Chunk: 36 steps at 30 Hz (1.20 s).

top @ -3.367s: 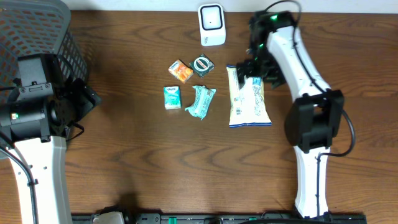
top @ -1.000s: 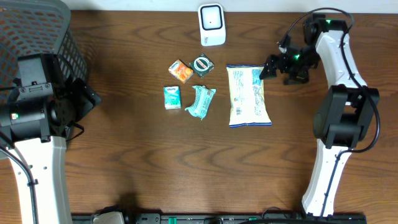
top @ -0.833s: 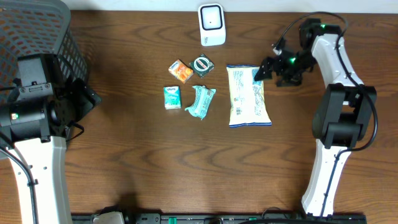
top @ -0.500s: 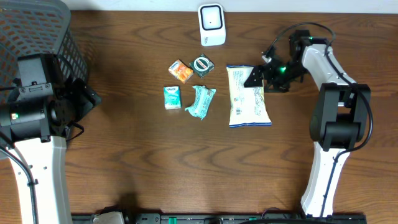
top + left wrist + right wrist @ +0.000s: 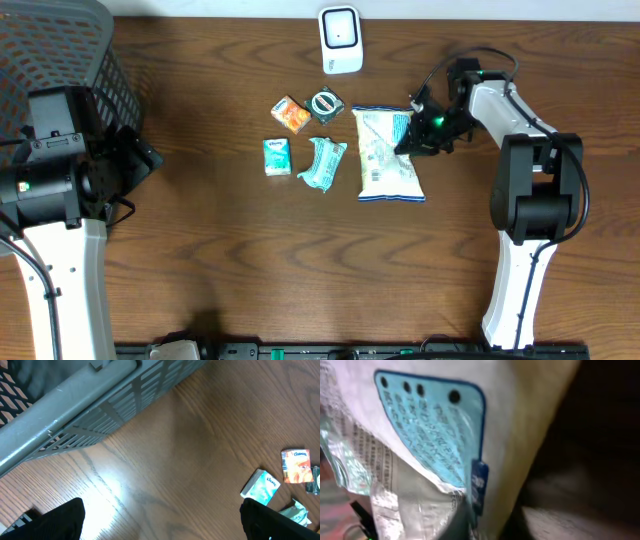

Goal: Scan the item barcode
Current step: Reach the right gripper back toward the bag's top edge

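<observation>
The item, a white snack bag (image 5: 388,155) with blue print, lies tilted right of the table's middle. My right gripper (image 5: 410,134) is shut on the bag's upper right edge. In the right wrist view the bag (image 5: 435,435) fills the frame, its blue label close up, and my own fingers are lost in dark blur. The white barcode scanner (image 5: 340,40) stands at the back edge. My left gripper (image 5: 165,527) hangs open over bare wood beside the basket, with nothing between its fingertips (image 5: 55,520).
A grey mesh basket (image 5: 60,50) fills the back left corner. Left of the bag lie an orange packet (image 5: 291,114), a square dark packet (image 5: 326,104), a teal tissue pack (image 5: 277,157) and a teal wrapper (image 5: 322,163).
My right gripper came in from the right, reached the bag's upper right edge and shut. The bag slid a little left and turned. The left arm stayed still.
</observation>
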Motion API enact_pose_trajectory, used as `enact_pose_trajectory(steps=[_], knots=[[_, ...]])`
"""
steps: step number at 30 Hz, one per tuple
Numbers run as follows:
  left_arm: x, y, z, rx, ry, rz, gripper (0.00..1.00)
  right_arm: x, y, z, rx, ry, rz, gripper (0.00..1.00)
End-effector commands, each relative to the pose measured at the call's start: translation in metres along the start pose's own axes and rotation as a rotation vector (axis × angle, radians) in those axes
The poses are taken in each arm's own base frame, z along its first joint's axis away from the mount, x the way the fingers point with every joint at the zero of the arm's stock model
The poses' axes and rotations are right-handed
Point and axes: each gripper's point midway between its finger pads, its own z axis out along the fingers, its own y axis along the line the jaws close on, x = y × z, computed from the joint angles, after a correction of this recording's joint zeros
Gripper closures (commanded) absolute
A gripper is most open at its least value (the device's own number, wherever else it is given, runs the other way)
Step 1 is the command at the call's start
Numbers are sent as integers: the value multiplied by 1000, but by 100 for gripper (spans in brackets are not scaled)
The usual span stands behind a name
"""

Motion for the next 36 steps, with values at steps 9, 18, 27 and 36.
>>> enact_pose_trajectory(steps=[9,18,27,36], knots=[[-1,1,0,-4,-3,-12,2,13,-16,-1,-6,67,41,99],[-1,1,0,-4,-3,-12,2,2,55,-35,-476,-29,-119,99],[-1,1,0,-3,-3,-12,2,7,32,-32,-366,2,-78,89],[-1,1,0,-3,-3,-12,2,18,-19,-20,-45,81,115,16]])
